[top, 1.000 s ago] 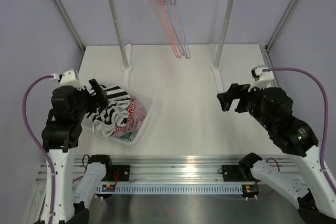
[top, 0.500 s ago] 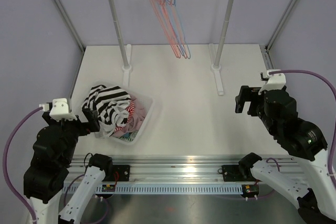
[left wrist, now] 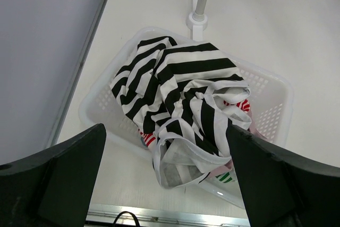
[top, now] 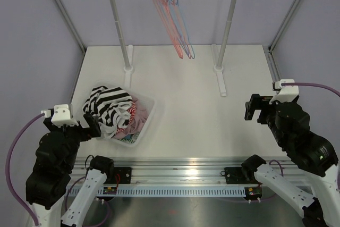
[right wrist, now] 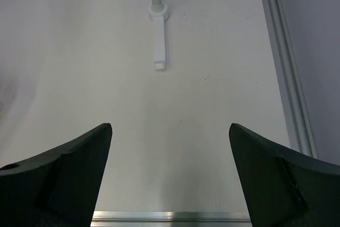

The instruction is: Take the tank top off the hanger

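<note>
A black-and-white striped tank top [top: 109,104] lies on top of other clothes in a white basket [top: 147,116] at the table's left; it also shows in the left wrist view [left wrist: 183,94], one edge hanging over the basket's near rim. Several bare wire hangers [top: 171,19], red and blue, hang on the rack rod. My left gripper [top: 87,126] is open and empty, near the basket's near-left side. My right gripper [top: 255,109] is open and empty over bare table at the right.
The clothes rack stands at the back on two white posts [top: 119,25] [top: 227,30] with feet on the table. The right post's foot [right wrist: 159,51] shows in the right wrist view. Metal rails run along the table's right edge [right wrist: 284,67] and front.
Both arms have drawn back toward the near edge. The left gripper moved off the basket clothes to its near-left; the right gripper moved right and nearer.
</note>
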Controlling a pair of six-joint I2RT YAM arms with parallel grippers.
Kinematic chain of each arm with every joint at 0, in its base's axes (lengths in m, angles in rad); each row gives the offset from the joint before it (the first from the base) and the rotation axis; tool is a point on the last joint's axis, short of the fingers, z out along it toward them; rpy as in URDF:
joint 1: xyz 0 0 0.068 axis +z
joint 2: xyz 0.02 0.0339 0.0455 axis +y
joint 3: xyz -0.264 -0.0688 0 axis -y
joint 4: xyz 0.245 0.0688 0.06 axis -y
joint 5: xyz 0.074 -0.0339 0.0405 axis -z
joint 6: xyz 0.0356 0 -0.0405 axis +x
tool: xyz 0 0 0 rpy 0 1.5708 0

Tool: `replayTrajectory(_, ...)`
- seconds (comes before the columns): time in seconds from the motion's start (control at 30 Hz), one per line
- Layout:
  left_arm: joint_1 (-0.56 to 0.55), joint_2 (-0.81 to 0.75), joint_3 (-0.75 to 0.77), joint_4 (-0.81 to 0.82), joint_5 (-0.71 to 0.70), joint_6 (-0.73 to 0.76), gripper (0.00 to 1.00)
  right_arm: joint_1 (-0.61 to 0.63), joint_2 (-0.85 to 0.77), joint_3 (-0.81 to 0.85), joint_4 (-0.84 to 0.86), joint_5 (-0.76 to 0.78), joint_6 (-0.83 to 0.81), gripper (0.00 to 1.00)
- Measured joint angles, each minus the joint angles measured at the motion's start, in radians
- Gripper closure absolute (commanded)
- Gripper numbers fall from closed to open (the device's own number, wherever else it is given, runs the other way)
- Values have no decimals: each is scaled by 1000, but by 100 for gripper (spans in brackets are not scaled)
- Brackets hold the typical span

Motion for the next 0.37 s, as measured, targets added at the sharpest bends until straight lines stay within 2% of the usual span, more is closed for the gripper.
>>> replayTrajectory(0.37, 0, -11, -7, 1, -17, 0, 1, 0, 10, -12, 48, -2, -1, 0)
